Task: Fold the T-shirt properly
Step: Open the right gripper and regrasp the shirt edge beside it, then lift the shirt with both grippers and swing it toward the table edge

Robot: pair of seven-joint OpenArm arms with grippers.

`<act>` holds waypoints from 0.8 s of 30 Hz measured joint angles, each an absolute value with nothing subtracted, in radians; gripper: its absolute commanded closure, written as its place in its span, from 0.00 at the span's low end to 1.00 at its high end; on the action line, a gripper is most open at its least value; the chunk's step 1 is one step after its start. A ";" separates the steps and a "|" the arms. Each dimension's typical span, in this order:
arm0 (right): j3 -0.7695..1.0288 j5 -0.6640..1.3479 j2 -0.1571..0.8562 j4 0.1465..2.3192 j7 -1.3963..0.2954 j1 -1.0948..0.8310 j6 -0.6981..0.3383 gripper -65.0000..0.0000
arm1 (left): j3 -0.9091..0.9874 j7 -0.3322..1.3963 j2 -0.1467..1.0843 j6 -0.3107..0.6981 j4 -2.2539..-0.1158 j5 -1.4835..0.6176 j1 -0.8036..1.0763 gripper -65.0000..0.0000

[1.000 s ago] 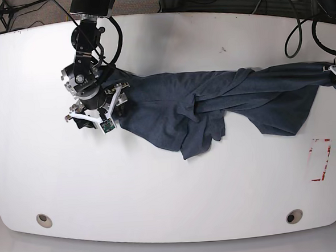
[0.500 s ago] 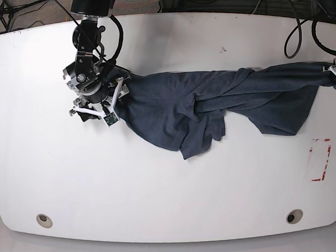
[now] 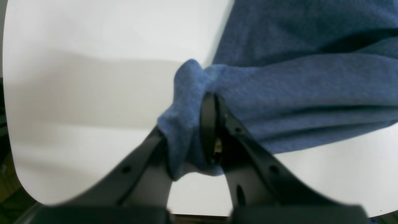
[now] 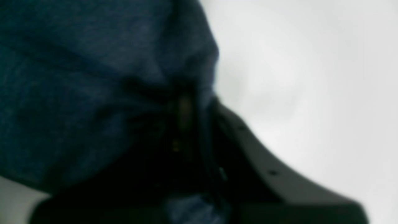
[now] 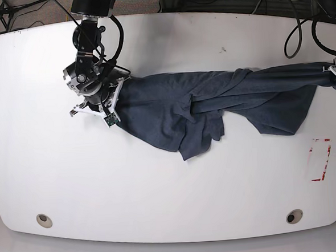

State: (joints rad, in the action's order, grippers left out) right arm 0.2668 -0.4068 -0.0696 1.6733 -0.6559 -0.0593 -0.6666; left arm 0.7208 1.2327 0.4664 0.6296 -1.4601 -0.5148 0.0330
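The dark navy-blue T-shirt [image 5: 212, 100] lies bunched and twisted across the white table [image 5: 160, 189], stretched between both grippers. My right gripper [image 5: 114, 98], at the left of the base view, is closing on the shirt's left edge; in the right wrist view [image 4: 192, 124] the blurred cloth [image 4: 93, 77] fills the jaws. My left gripper [image 5: 334, 70], at the table's right edge, is shut on a bunched corner of the shirt [image 3: 279, 87]; the left wrist view [image 3: 189, 140] shows cloth pinched between the black fingers [image 3: 211, 124]. The lettering and neck tag are hidden.
A red-and-white marking [image 5: 320, 159] sits on the table at the right front. Two round holes [image 5: 43, 220] [image 5: 294, 216] lie near the front edge. Cables [image 5: 299, 32] hang past the far right edge.
My right gripper has moved a little toward the far edge and turned, taking the shirt's left edge with it. The left gripper and the shirt's right end have not moved.
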 measured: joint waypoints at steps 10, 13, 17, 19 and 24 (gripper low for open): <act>0.266 -0.405 -0.075 1.787 -0.659 -0.113 -0.673 1.00 | 0.721 1.232 0.466 0.629 -1.460 -0.517 0.032 1.00; 0.264 -0.411 -0.083 1.853 -0.668 -0.125 -0.677 1.00 | 0.721 1.234 0.466 0.629 -1.461 -0.516 0.022 1.00; 0.262 -0.410 -0.089 1.916 -0.694 -0.118 -0.677 1.00 | 0.721 1.237 0.463 0.629 -1.461 -0.516 -0.027 1.00; 0.262 -0.404 -0.089 1.931 -0.707 -0.111 -0.678 1.00 | 0.714 1.232 0.464 0.629 -1.461 -0.517 -0.050 1.00; 0.263 -0.416 -0.082 1.937 -0.721 -0.059 -0.681 1.00 | 0.661 1.242 0.467 0.625 -1.473 -0.505 -0.128 1.00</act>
State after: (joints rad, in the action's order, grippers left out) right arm 0.2626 -0.4156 -0.0822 1.9369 -0.7208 -0.0593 -0.6811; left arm 0.6613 1.2419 0.4671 0.6250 -1.4731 -0.5045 -0.1280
